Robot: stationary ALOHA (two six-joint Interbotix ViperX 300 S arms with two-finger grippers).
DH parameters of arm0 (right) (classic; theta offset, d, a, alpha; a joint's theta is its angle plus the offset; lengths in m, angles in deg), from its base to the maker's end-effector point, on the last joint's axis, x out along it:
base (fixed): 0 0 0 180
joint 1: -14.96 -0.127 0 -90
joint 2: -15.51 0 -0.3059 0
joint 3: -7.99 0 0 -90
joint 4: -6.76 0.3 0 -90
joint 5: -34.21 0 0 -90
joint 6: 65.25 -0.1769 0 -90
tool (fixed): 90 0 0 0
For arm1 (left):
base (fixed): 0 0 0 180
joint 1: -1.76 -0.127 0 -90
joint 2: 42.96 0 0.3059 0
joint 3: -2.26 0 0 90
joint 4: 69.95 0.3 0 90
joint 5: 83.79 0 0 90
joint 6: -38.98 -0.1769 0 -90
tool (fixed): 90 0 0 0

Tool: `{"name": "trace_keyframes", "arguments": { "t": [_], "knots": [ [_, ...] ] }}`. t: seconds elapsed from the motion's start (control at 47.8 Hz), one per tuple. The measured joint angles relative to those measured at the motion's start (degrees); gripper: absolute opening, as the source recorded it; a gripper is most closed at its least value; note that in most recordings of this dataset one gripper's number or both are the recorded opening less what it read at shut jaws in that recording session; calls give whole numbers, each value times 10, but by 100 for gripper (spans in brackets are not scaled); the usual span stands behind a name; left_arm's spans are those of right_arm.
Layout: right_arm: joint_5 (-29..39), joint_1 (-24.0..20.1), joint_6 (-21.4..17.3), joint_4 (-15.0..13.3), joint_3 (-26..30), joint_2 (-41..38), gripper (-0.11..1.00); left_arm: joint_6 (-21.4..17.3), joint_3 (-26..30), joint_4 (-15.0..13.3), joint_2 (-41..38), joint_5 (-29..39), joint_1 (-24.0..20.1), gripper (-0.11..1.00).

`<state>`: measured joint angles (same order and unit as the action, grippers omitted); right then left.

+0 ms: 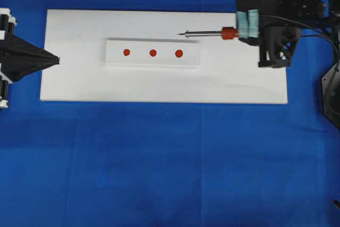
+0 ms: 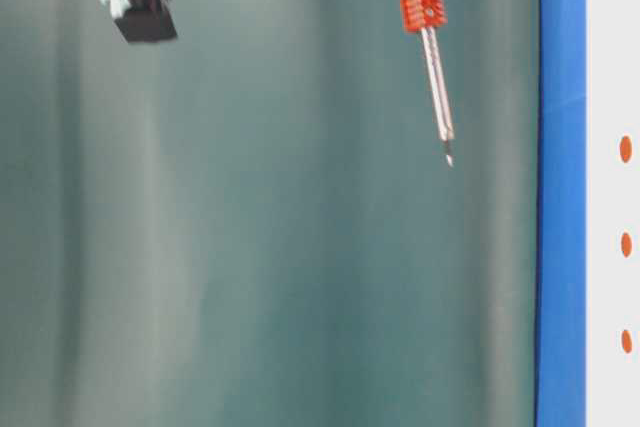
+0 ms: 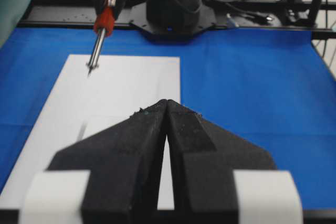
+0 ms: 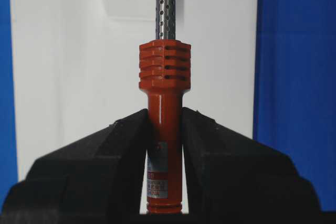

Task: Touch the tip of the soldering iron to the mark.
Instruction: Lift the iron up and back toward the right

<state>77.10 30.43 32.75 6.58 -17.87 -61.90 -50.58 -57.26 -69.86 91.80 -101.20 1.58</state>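
Clamped in the right gripper (image 4: 165, 124), the soldering iron (image 1: 210, 33) hangs nearly level above the white block (image 1: 153, 53), seemingly short of the mark (image 1: 153, 52); left gripper (image 3: 167, 102) closed.

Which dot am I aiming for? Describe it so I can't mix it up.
Find the white board on the blue cloth; a smaller raised white block sits on it. Three red dots run along that block. The mark is the end dot nearest my right gripper, with only one red neighbour.
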Motion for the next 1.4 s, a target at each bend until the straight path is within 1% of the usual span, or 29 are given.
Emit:
{"name": "trace_keyframes", "arguments": {
  "t": [0.126, 0.272, 0.502, 1.193, 1.402],
  "knots": [
    [1, 0, -13, 0, -12, 25, 6, 0, 0, 0, 0, 0, 0, 0],
    [4, 1, -16, 0, -18, 34, 6, 1, 0, 0, 0, 0, 0, 0],
    [5, 0, -16, 0, -18, 33, 6, 7, 0, 0, 0, 0, 0, 0],
    [5, 0, -16, -1, -18, 33, 6, 7, 0, 0, 0, 0, 0, 0],
    [3, 0, -16, -1, -21, 3, 6, 7, 0, 0, 0, 0, 0, 0]
  ]
}}
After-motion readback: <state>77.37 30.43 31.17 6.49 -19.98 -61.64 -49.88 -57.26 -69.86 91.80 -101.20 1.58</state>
